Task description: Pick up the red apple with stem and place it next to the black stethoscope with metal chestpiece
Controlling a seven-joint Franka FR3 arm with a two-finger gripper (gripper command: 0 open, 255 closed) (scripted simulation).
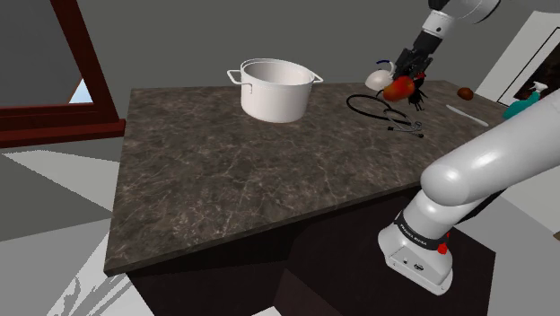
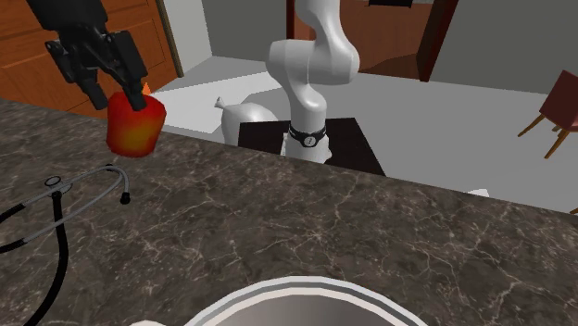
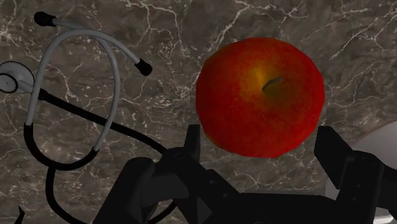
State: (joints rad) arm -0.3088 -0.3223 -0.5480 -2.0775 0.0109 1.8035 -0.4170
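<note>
The pincer [image 3: 261, 133], closed on the red apple [image 3: 259, 95], holds it clear above the counter [image 3: 191, 38], the stethoscope [image 3: 13, 76] just beside it, apparently ready for lowering there.

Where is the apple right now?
In the shoulder view the red apple is at upper right, clasped in the hand above the counter. It hangs beside the stethoscope, right of the white pot.
</note>
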